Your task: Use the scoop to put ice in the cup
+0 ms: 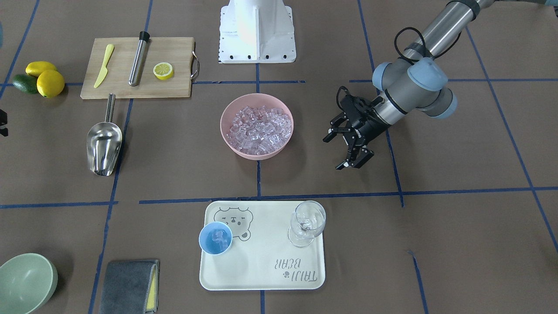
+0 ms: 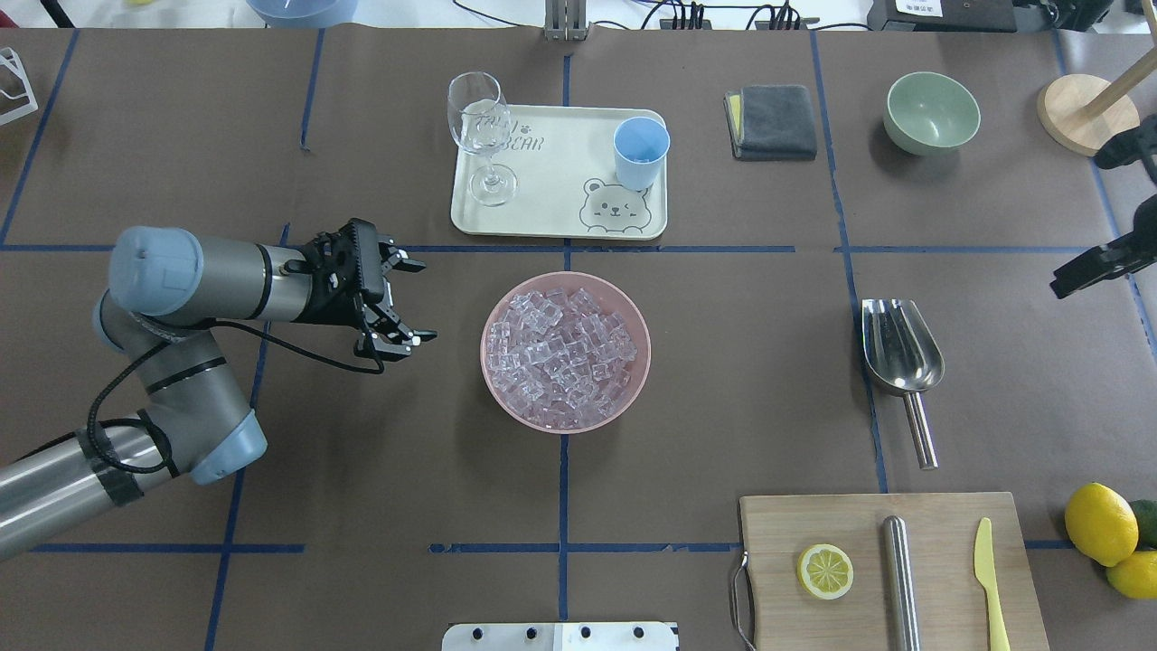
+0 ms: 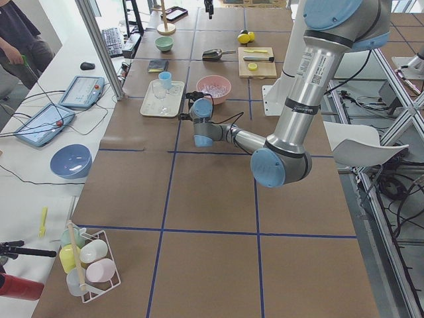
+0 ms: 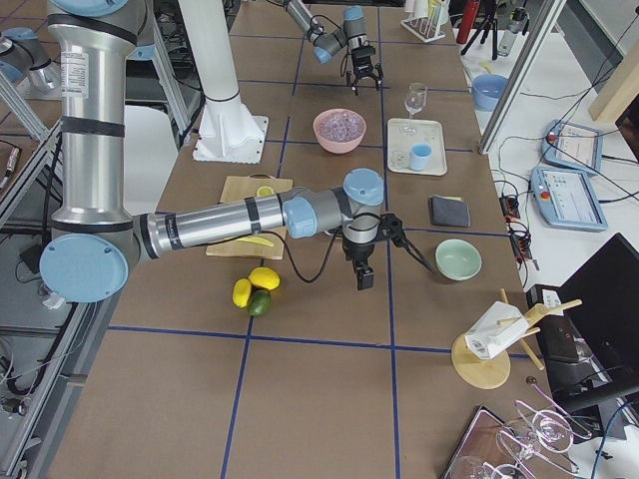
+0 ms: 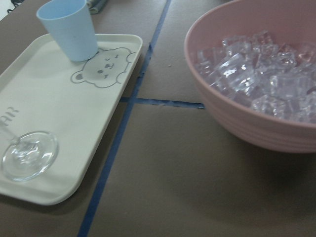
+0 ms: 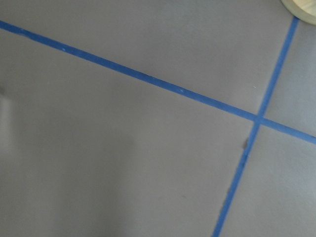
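Ice (image 1: 257,126) is heaped in the pink bowl (image 1: 244,152) at mid-table; a few cubes are seen inside the cup (image 1: 214,246) on the tray (image 1: 261,261). Scoop (image 1: 103,146) is laid flat, ungripped. Left gripper (image 2: 425,300) is held spread beside the bowl; right gripper (image 4: 394,267) is likewise spread, well apart from the scoop.

Seen from the robot's side, the serving bowl (image 2: 515,409) with the ice (image 2: 562,353) heaped in it sits mid-tabletop (image 2: 723,407). Beyond it lies the tray (image 2: 551,194), carrying the wine glass (image 2: 484,136) at its left end and the cup (image 2: 640,152), some ice inside, at its right. Right of the tray come the folded cloth (image 2: 776,122), then a second bowl (image 2: 931,111). The scoop (image 2: 899,348) lies well right of the serving bowl, handle toward the robot; nearer the robot is the cutting board (image 2: 786,524), bearing, left to right, a lemon slice (image 2: 824,570), a steel cylinder (image 2: 898,579) and a knife (image 2: 990,579), with whole fruit (image 2: 1100,523) just off its right edge, while the left tool (image 2: 425,300) hangs left of the serving bowl, apart from it.
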Robot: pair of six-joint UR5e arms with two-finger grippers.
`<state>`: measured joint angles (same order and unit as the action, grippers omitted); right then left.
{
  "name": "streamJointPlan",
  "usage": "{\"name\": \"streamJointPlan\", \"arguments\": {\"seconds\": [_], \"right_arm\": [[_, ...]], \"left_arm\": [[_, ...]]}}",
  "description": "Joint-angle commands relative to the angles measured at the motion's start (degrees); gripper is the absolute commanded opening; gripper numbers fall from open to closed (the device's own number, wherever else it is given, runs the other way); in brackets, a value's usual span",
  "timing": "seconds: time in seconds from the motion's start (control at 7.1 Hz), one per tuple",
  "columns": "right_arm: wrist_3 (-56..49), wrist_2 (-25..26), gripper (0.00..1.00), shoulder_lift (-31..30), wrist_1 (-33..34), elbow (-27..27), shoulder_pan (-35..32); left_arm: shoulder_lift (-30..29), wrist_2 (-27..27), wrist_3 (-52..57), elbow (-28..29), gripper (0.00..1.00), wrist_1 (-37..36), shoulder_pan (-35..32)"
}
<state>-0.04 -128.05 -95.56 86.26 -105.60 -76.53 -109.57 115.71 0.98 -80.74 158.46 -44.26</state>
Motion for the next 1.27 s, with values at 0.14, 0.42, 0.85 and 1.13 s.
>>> {"name": "streamJointPlan", "arguments": {"seconds": [0.14,0.42,0.85,1.13], "right_arm": [[-5.77,-0.88,1.00,-6.74,0.83,0.22,-7.40],[-5.33,-0.80,1.00,-6.22,2.16,0.13,-7.75],[-4.98,-3.51,1.00,-6.22,2.16,0.04,-7.84],[-4.28,-4.22,1.00,-6.22,3.90,-0.48,-8.28]], "left_arm": [[1.46,10.81,10.71,-0.03,1.00,-18.72,-13.44],[2.69,17.50,10.19,0.06,1.00,-36.12,-26.25],[2.00,17.97,10.36,0.06,1.00,-54.33,-39.64],[2.78,17.71,10.18,0.06,1.00,-57.64,-43.61]]}}
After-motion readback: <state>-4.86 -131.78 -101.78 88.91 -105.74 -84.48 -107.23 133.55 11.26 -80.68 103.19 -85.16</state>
